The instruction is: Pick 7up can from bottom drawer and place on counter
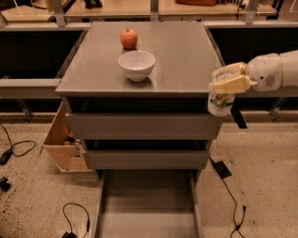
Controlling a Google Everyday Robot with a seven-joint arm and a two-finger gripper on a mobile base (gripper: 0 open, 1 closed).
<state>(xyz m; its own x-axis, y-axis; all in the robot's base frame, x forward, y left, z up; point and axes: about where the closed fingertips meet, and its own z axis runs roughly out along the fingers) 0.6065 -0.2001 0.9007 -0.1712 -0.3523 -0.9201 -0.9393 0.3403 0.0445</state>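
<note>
My gripper [227,82] is shut on the 7up can [220,102], a silvery-white can with green markings. It holds the can upright in the air at the right front corner of the counter [181,60], with the can's lower half below the counter edge. The bottom drawer [146,207] is pulled out toward me and shows a bare grey floor. My white arm [272,70] comes in from the right.
A white bowl [136,64] and a red apple [129,37] sit on the counter's left middle and back. An open cardboard box [63,139] stands left of the cabinet. Cables [230,186] lie on the floor on both sides. Pale wooden tables [116,8] run behind.
</note>
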